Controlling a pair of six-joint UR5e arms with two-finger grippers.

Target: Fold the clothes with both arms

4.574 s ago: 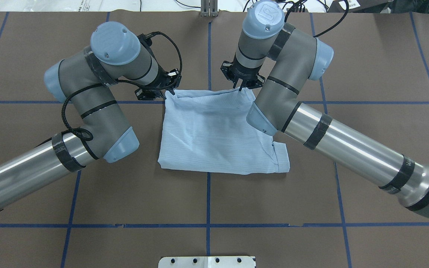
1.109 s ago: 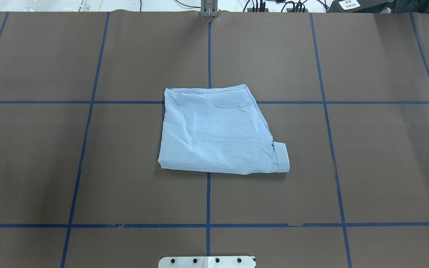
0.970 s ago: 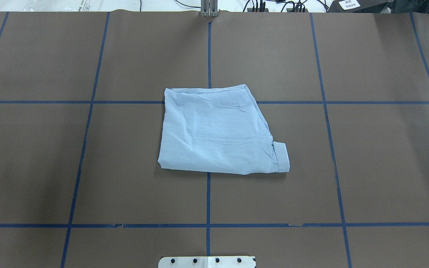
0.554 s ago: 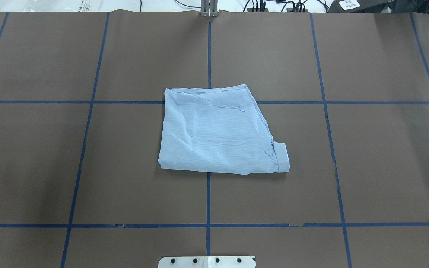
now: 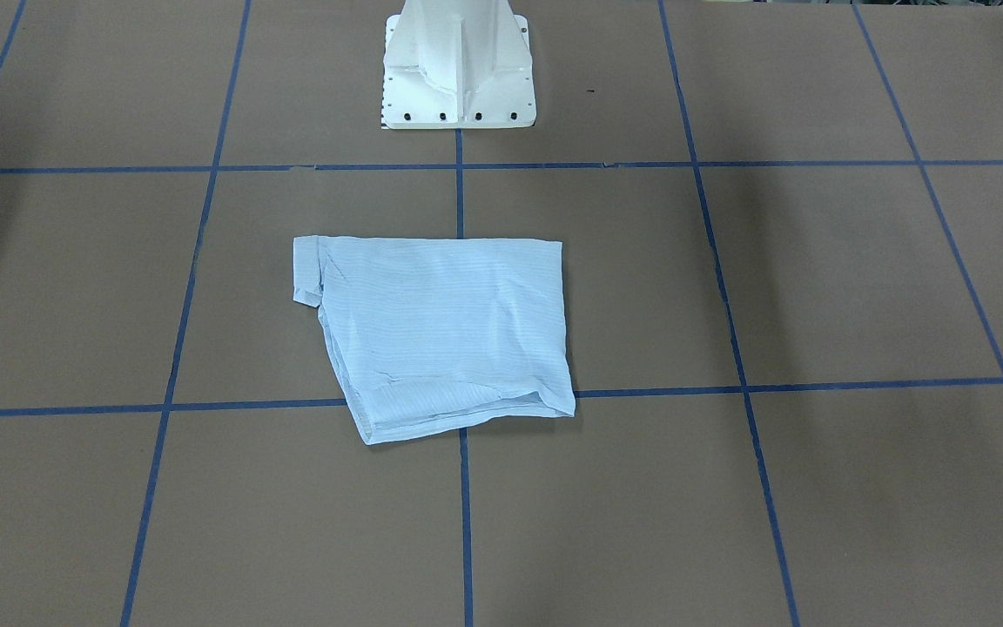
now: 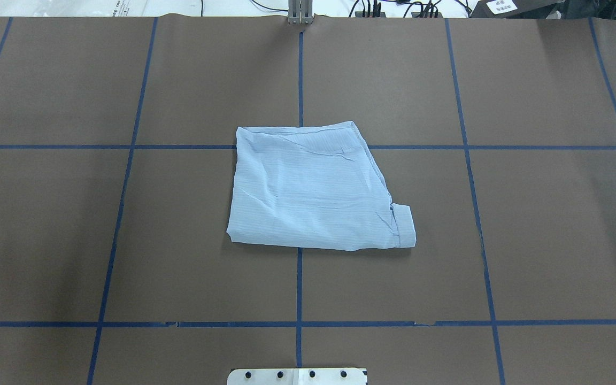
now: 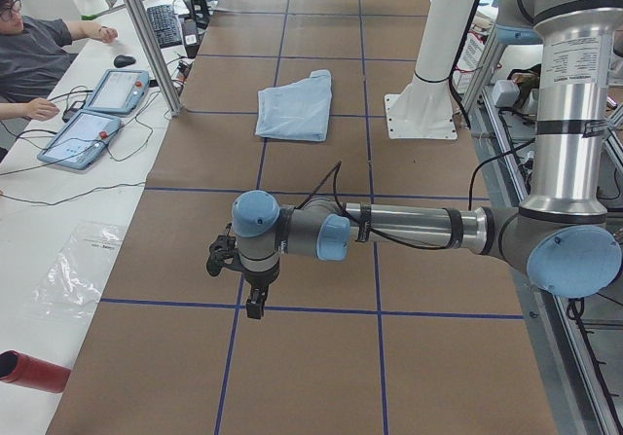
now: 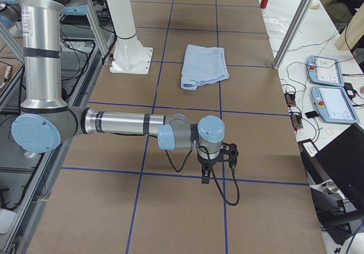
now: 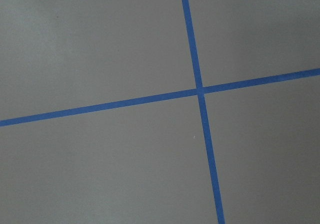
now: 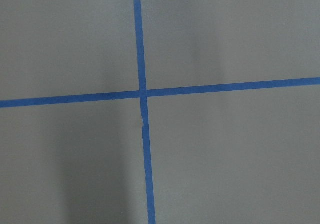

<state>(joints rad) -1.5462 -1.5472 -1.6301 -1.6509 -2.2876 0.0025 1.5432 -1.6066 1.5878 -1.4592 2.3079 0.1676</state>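
At the middle of the brown table (image 6: 500, 240) lies one pale blue shirt (image 6: 313, 190), folded flat into a rough four-sided packet. It straddles the crossing of the blue tape lines (image 6: 299, 283), in front of the white pedestal base (image 5: 458, 61). One cuff sticks out at its corner nearest the robot, on the robot's right. Two arms show, each only in a side view. The left arm (image 7: 399, 226) reaches out low over the table's left end, with the left gripper (image 7: 253, 308) pointing down above a tape crossing. The right arm (image 8: 119, 122) does the same at the right end with the right gripper (image 8: 206, 177). From these views I cannot tell whether either pincer is open or closed. Both are well apart from the shirt. A few seconds ago both arms hung over the shirt with their grippers at its two far corners; they have since left the overhead view, and the far edge now lies flat. Over the last second the shirt has not shifted.
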